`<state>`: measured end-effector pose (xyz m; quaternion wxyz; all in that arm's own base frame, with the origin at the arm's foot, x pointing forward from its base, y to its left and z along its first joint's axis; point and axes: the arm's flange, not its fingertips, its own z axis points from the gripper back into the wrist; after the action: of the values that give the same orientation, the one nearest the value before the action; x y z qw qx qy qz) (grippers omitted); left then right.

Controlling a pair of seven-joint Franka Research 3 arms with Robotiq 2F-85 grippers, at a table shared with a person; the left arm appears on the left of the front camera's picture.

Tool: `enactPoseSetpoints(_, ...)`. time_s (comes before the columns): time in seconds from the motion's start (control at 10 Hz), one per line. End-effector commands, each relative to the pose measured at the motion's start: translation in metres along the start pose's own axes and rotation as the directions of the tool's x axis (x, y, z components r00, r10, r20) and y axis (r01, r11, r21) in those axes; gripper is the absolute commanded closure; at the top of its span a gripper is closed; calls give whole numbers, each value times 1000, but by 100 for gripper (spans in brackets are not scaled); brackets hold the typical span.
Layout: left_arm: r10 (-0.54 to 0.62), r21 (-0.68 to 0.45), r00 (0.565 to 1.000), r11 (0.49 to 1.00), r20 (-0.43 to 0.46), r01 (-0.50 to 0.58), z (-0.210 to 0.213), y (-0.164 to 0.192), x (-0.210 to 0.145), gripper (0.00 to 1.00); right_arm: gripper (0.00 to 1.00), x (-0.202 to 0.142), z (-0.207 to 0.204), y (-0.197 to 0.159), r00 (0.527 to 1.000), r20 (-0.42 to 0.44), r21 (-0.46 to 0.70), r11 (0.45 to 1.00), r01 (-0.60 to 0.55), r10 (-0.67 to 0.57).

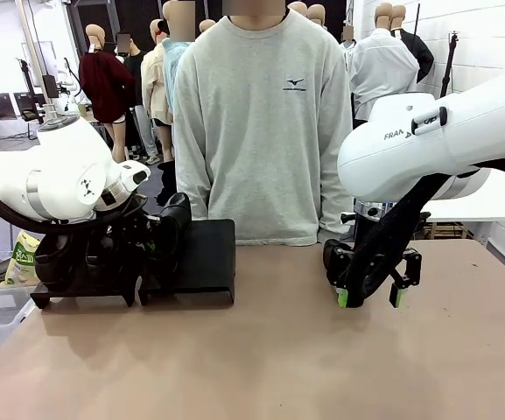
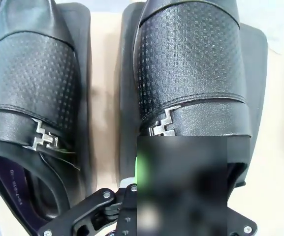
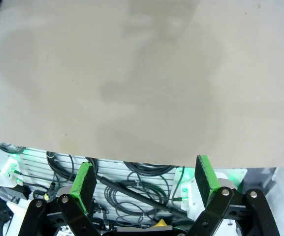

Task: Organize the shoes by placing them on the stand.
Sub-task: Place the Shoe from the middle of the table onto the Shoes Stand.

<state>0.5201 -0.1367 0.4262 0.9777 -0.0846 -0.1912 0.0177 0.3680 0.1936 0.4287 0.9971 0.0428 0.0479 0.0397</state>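
The left arm reaches in over the black stand at the left part of the desk, its wrist low above the shoes sitting there. In the front view the left gripper is mostly lost among the dark shoes, so its fingers are hard to make out. The left wrist view looks straight down on two shoes lying side by side: the left-hand shoe and the right-hand shoe, both with a dotted embossed band across the upper and a small silver buckle. A strip of pale desk shows between the dark surfaces under them. The left gripper sits at the heel opening of the right-hand shoe, jaws drawn together; a blurred patch covers the fingertips there, so it seems clamped on that shoe's rear edge, though the contact itself is not clear.

The right gripper hangs well above bare desk to the right of the middle, well apart from the stand. Its green pads stand wide apart with nothing between them; the right wrist view shows plain desk surface ahead and cables beyond the desk edge. A person in a grey sweatshirt stands at the far side, behind the stand
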Motion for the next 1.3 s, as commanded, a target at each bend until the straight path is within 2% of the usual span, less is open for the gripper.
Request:
enactPoseSetpoints(0.0,20,21,1000,1000,-12,-19,1,-5,4,100,0,2,2,3,1000,0,0,1000,17,-17)
enactPoseSetpoints(0.2,29,28,999,999,-37,-28,-2,-9,3,100,0,2,2,3,1000,0,0,1000,17,-17)
enactPoseSetpoints(0.3,45,28,998,999,-49,-43,-2,-9,3,87,0,2,2,3,1000,0,0,1000,17,-17)
enactPoseSetpoints(0.7,48,26,998,999,-51,-46,-2,-9,2,12,0,2,2,3,1000,0,0,1000,17,-17)
enactPoseSetpoints(0.8,46,27,998,999,-40,-45,4,-10,3,0,0,2,2,3,1000,0,0,1000,17,-17)
enactPoseSetpoints(1.1,37,29,999,999,-15,-37,29,-10,2,0,0,2,2,3,1000,0,0,1000,17,-17)
enactPoseSetpoints(1.2,57,19,996,998,-65,-56,34,-9,1,0,0,2,2,3,1000,0,0,1000,17,-17)
